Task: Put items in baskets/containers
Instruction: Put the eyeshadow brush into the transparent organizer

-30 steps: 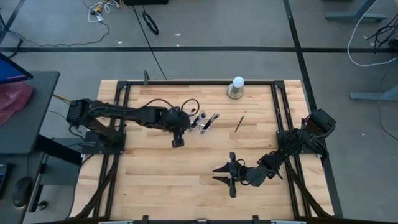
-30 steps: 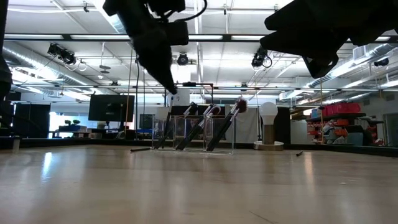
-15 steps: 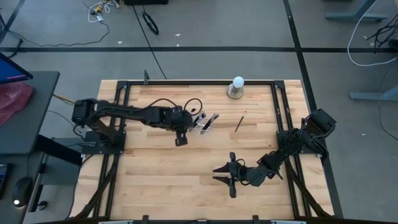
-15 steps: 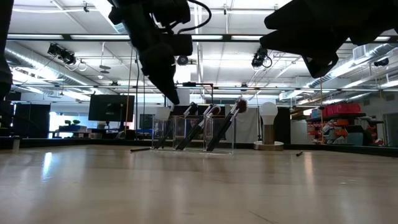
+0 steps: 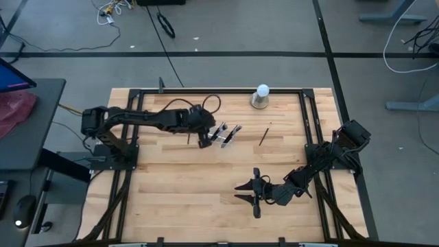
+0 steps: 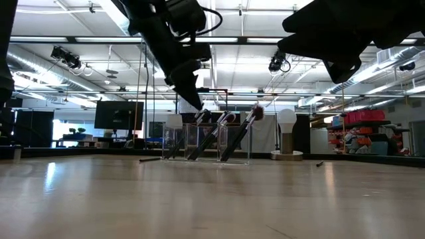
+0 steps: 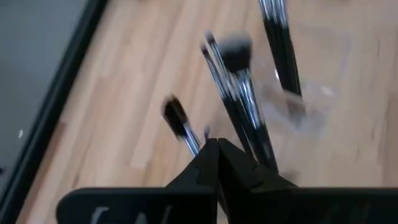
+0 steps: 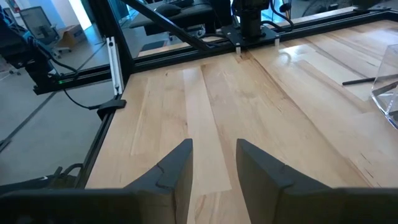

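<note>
- The clear holder [image 5: 226, 134] stands on the wooden table [image 5: 178, 192], toward its far side; everything below is placed from this holder.
- The left arm reaches in a long low line from its base at the table's left edge, wrist bent down, ending right beside the holder's left end.
- The left gripper [image 5: 204, 140] has its two fingers pressed together; in the left wrist view they meet in a closed point [image 7: 217, 149] with nothing visible between them.
- In the low view that gripper [image 6: 194, 99] hangs tip-down just above the holder's [image 6: 206, 143] leftmost compartment, close to the brush heads.
- Several makeup brushes [image 6: 222, 136] lean tilted in the holder, bristle ends up; the left wrist view shows dark handles and silvery ferrules [image 7: 245, 106] just beyond the fingertips.
- One loose brush [image 5: 264, 135] lies flat on the table just right of the holder.
- A thin dark stick [image 6: 149, 159] lies on the table by the holder's left end.
- A white ball on a grey base [image 5: 260, 96] stands beyond the holder, near the table's far edge.
- The right arm is folded low, well away from the holder, on the table's near right side; the right gripper [image 5: 250, 192] has fingers [image 8: 177, 165] apart, empty.
</note>
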{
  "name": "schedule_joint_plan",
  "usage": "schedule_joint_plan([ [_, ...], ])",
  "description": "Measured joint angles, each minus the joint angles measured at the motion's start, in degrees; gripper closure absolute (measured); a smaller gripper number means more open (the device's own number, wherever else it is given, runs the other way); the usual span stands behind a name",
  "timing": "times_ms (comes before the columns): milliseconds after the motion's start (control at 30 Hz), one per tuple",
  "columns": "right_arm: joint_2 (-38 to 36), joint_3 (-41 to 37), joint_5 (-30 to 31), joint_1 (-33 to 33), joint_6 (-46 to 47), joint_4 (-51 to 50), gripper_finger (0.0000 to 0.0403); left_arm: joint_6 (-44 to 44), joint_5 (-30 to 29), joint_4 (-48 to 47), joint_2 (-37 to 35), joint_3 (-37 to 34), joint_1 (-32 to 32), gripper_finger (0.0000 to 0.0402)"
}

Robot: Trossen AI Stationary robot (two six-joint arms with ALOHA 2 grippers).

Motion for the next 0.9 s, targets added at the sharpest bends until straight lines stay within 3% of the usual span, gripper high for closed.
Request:
schedule_joint_plan([
  [400, 0.00, 0.00, 0.00, 0.00, 0.00, -0.08, 0.0280, -0.02, 0.00, 5.92, 0.00, 0.00, 4.76, 0.0390],
  [633, 0.00, 0.00, 1.39, 0.01, 1.41, -2.88, 0.0280, -2.19, -2.40, 2.00, -3.54, 0.00, 2.30, 0.0397],
  [767, -1.91, 0.00, 6.10, 0.02, 7.90, -12.04, 0.0280, -4.85, -3.55, -6.91, -7.25, 0.00, -1.02, 0.0391],
  [900, -6.79, 0.00, 7.72, 0.00, 20.49, -29.16, 0.0280, -8.21, -5.62, -12.39, -10.52, -3.33, -4.67, 0.0388],
])
